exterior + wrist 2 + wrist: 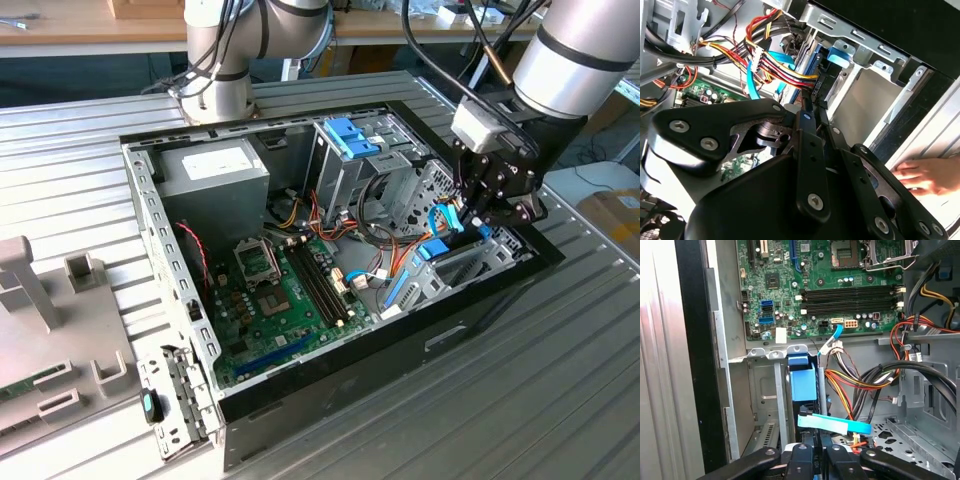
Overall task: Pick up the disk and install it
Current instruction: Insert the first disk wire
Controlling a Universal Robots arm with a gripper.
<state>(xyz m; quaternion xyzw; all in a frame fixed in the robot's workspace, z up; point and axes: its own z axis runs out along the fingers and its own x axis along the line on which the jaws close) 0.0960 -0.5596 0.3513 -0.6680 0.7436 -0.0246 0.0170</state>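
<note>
Claw (478, 215) is nearly closed at the drive cage

You have little room around the gripper (480, 215): the cable bundle (860, 380) crowds one side, the case wall (520, 262) the other. A hand (922, 176) rests outside it. The motherboard (280, 300) area lies open.

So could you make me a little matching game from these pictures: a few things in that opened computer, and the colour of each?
Things:
1. motherboard
2. flat data cable
3. power supply box
4. gripper

Colours:
A. black
B. light blue
C. green
D. silver-grey

Pairs: 1-C, 2-B, 3-D, 4-A
</note>
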